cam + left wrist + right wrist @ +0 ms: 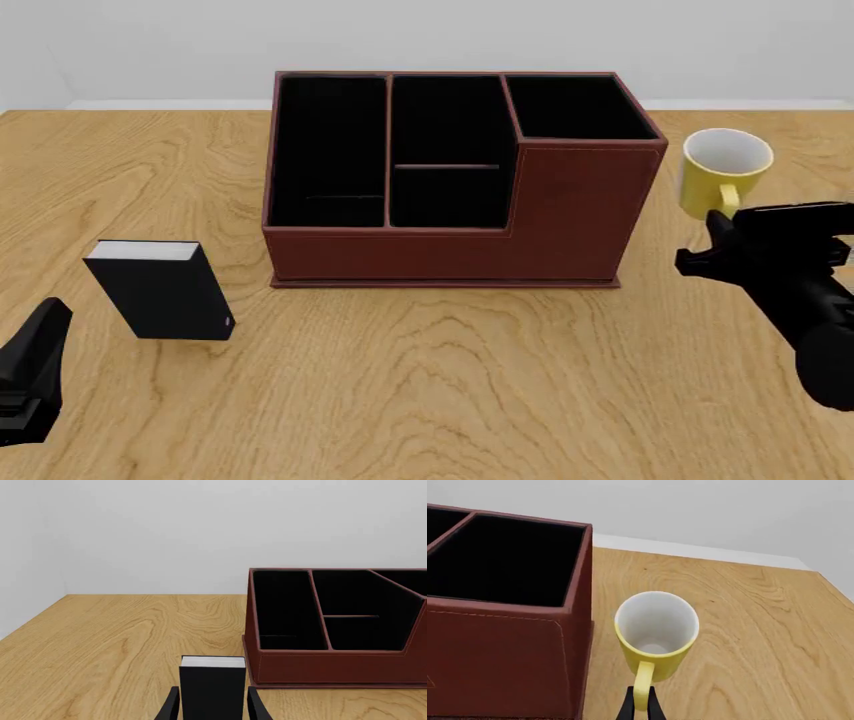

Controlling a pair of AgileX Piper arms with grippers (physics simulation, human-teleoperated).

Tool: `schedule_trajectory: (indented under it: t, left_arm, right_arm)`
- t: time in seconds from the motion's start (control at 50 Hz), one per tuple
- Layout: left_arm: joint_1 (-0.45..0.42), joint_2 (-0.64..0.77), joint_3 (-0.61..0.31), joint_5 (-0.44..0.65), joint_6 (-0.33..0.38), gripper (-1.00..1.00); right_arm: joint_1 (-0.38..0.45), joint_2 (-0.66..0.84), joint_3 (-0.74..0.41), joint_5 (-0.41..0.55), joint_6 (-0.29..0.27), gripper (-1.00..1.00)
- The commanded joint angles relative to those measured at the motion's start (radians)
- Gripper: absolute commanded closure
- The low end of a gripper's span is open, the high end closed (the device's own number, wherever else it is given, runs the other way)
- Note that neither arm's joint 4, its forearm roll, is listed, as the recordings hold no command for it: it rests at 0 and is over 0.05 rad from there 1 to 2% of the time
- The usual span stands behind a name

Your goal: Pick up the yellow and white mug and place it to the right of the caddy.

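Yellow and white mug (725, 170) is positioned upright, right of the caddy (454, 190); its handle is clamped between the right gripper (640, 705) jaws

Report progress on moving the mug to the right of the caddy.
Done: the yellow and white mug is upright to the right of the caddy, apart from its wall. In hand: the right gripper is closed on the mug's handle; whether the mug rests on the table cannot be told. Left: release and withdraw. The left gripper is short of the black block.
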Motion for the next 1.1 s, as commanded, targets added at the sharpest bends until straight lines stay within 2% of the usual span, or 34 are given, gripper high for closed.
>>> schedule_trajectory:
  t: [0.02,0.34,0.44,1.1]
  left_arm:
    - [0.000,0.000,0.000,0.000,0.000,-1.00]
    - [0.000,0.000,0.000,0.000,0.000,-1.00]
    - [0.000,0.000,0.000,0.000,0.000,-1.00]
    - [0.000,0.000,0.000,0.000,0.000,-1.00]
  right_arm:
    - [-0.005,0.040,0.000,-0.034,0.007,1.00]
    - [-0.009,0.064,-0.004,-0.045,0.008,1.00]
    - [-0.007,0.096,0.006,-0.079,0.004,1.00]
    - [-0.026,0.195,0.000,-0.140,-0.004,1.00]
